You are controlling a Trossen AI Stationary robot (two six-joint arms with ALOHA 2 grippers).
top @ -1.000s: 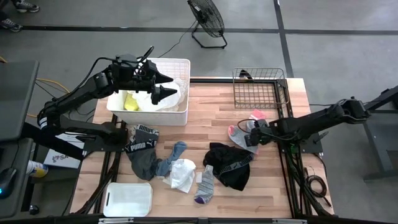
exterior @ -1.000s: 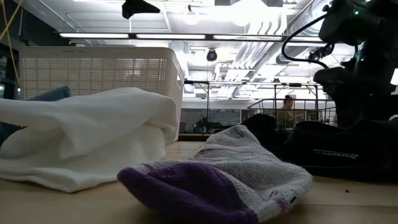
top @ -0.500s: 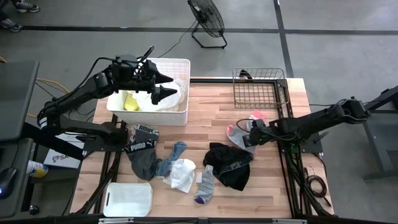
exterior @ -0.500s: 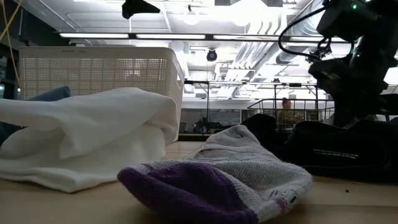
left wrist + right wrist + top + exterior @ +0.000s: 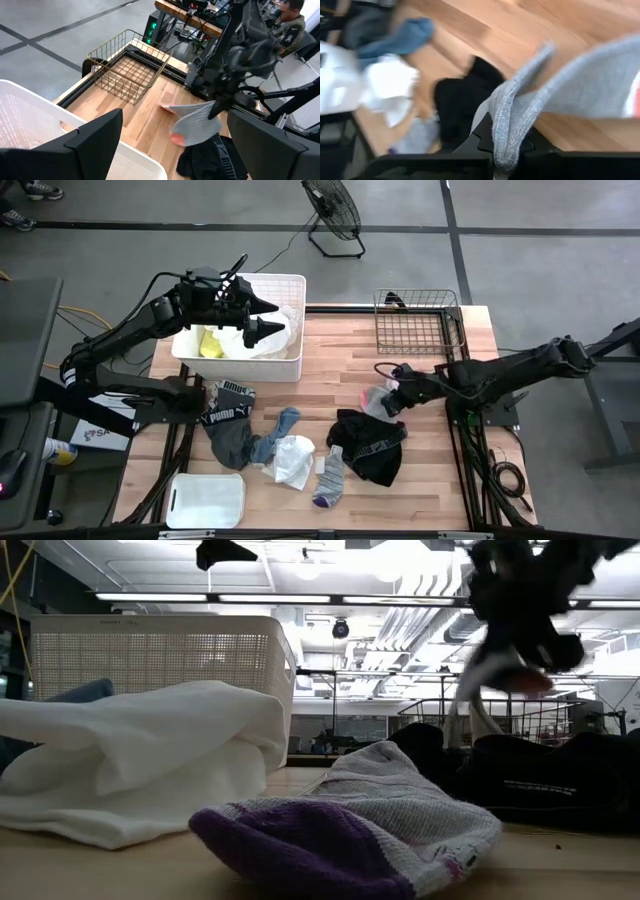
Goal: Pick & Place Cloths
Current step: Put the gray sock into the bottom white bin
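Where the planked wooden table [image 5: 330, 370] begins, a ribbed purple-toed sock [image 5: 350, 830] and a soft folded white cloth [image 5: 140, 755] are seen nearest. Beyond, a limp grey-pink sock [image 5: 383, 398] is held clamped, lifted above the table, in the right gripper [image 5: 398, 392]. Farther left, the left gripper [image 5: 262, 318] is held with jaws apart over the perforated white bin [image 5: 290, 360]. A wire basket [image 5: 418, 320] and floor fan [image 5: 332, 210] are set behind.

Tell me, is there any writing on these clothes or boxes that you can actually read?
"PUMA": on the waistband of the dark grey garment, high view.
White lettering on the black garment's waistband: too small to read.
White bin, flat white lid, wire basket: no text seen.
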